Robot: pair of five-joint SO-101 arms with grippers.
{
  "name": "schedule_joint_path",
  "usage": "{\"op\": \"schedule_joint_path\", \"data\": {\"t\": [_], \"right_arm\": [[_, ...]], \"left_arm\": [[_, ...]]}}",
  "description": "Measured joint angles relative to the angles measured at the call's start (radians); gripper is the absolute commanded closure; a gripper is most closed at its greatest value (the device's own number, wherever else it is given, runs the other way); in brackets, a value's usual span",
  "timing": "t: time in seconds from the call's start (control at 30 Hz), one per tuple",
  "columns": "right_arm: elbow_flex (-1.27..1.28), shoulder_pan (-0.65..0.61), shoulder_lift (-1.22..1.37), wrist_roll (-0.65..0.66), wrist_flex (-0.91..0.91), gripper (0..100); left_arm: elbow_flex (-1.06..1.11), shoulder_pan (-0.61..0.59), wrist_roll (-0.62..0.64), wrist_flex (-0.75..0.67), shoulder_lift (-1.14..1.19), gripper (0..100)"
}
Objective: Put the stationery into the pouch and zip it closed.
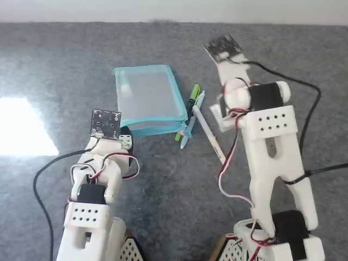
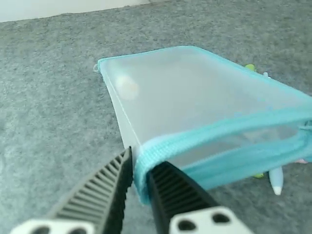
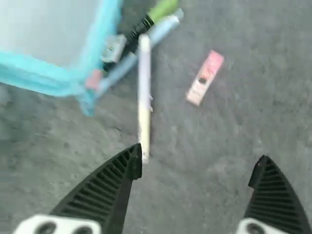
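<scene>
The teal pouch (image 1: 147,98) lies flat mid-surface (image 1: 54,65), zipper edge facing 6 o'clock. The left pincer (image 2: 142,163) is clamped on that edge's 7 o'clock corner. At the pouch's 4 o'clock, the green pen (image 1: 193,93) and blue pen (image 1: 186,138) run 1 to 7. The white pen (image 1: 209,133) runs 11 to 5, touching the blue one. A pink eraser (image 3: 205,78) lies near. The right pincer (image 3: 200,158) gapes over bare table, right of the white pen.

I see a grey, speckled table (image 1: 60,54). A light blue pouch (image 1: 147,98) lies flat on it, near the middle. Three pens lie just beside the pouch. The green pen (image 1: 193,93) and the pale blue pen (image 1: 190,125) lie side by side and reach the pouch's corner. The white pen (image 1: 209,136) touches the pale blue pen at one end and slants away. A small pink eraser (image 3: 205,78) lies a little apart from the pens. A bright patch of light (image 1: 22,128) sits on the table, well apart from the pouch.
</scene>
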Motion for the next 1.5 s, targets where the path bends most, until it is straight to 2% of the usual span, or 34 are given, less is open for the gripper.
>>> {"op": "schedule_joint_path", "data": {"t": [0.1,0.2,0.43,0.6,0.97,1.3,1.5], "right_arm": [[0.124,0.061,0.041,0.012,-0.104,64.7],[0.206,0.060,0.107,0.002,-0.236,64.8],[0.218,0.063,0.292,-0.117,-0.511,64.8],[0.218,0.060,0.422,-0.126,-0.652,64.8],[0.218,0.058,0.562,-0.135,-0.770,64.8],[0.224,0.058,0.577,-0.135,-0.812,65.0],[0.222,0.057,0.606,-0.138,-0.829,78.2]], "left_arm": [[0.000,0.000,0.000,0.000,0.000,99],[0.000,0.000,0.000,0.000,0.000,99],[0.000,0.000,0.000,0.000,0.000,99],[0.000,0.000,0.000,0.000,0.000,99],[0.000,0.000,0.000,0.000,0.000,99],[0.000,0.000,0.000,0.000,0.000,99],[0.000,0.000,0.000,0.000,0.000,99]]}}
